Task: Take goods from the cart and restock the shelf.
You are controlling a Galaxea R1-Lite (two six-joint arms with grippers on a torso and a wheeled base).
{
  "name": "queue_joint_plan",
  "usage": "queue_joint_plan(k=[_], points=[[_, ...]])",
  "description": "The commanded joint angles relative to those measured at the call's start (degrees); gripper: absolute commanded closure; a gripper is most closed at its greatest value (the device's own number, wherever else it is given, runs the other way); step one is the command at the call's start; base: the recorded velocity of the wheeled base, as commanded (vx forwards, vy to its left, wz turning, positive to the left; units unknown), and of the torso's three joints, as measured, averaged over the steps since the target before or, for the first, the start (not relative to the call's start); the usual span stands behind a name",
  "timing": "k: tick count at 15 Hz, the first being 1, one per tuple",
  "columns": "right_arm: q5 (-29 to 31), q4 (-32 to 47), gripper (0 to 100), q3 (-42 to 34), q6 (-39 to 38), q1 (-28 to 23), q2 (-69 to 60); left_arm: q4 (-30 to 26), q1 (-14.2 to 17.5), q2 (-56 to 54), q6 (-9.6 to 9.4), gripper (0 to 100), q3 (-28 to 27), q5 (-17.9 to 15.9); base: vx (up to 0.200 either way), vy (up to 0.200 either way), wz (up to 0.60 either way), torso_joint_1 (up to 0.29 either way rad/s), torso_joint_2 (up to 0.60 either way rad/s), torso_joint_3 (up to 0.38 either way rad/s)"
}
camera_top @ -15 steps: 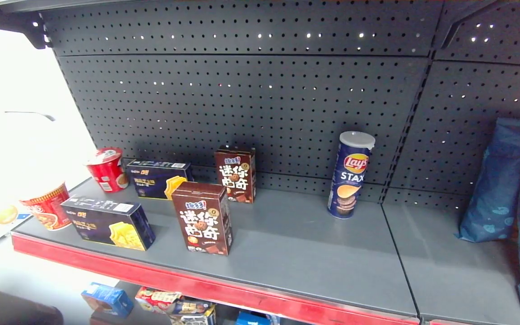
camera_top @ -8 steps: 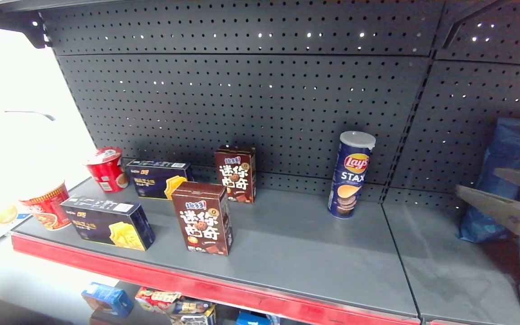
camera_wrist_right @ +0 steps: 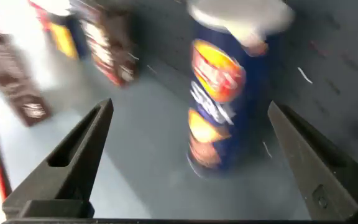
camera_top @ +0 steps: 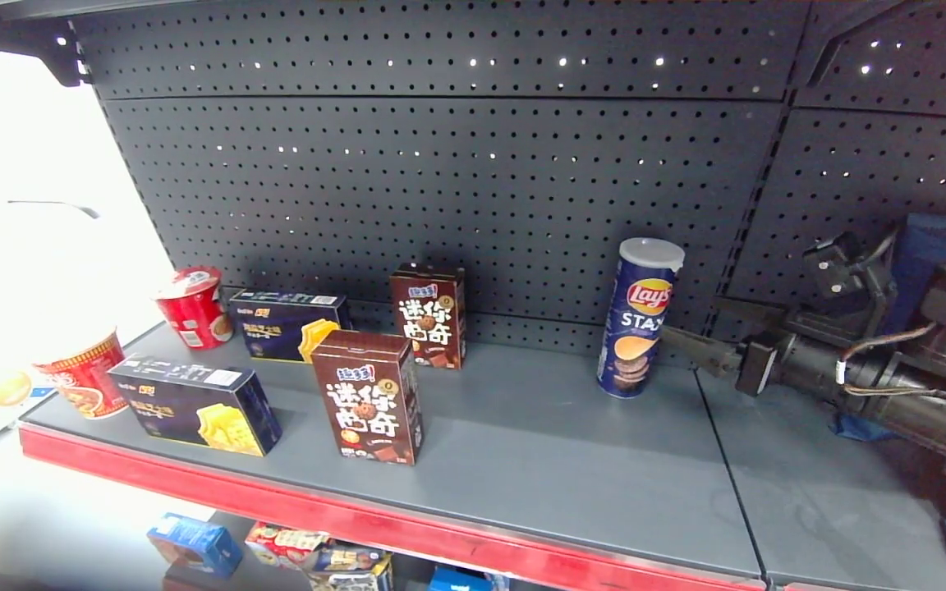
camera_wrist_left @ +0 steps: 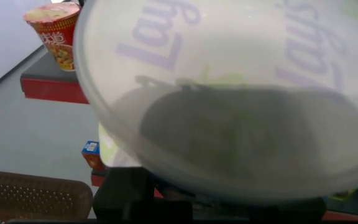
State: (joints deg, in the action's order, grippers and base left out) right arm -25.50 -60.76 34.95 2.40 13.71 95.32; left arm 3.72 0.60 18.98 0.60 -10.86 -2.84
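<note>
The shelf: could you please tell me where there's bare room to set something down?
Bare: between front brown box and chip can, out to the red edge; also in front of the right gripper. Crowded: left end, cups and boxes.

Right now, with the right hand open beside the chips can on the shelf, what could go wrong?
1. The chips can is tall, narrow and upright. The right hand sits open close beside it, so an off-centre finger could likely tip it over on the shelf.
2. The arm lies across the blue bags, so a swing might drag or crush them.
</note>
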Motion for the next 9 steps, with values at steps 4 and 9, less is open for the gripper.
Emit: queue_joint_plan(k=[4, 9], points=[[-10.5, -6.6, 0, 0.2, 0.7, -8.0, 11.1, -5.3, 0.0, -6.3, 0.02, 100, 0.0, 0.0, 0.0, 0.0, 0.0, 0.0, 0.0, 0.0], [-11.0, -6.8, 0, 3.1, 1.2, -8.5, 15.7, -8.0, 0.0, -8.7, 0.02, 100, -0.3, -0.1, 0.0, 0.0, 0.0, 0.0, 0.0, 0.0]])
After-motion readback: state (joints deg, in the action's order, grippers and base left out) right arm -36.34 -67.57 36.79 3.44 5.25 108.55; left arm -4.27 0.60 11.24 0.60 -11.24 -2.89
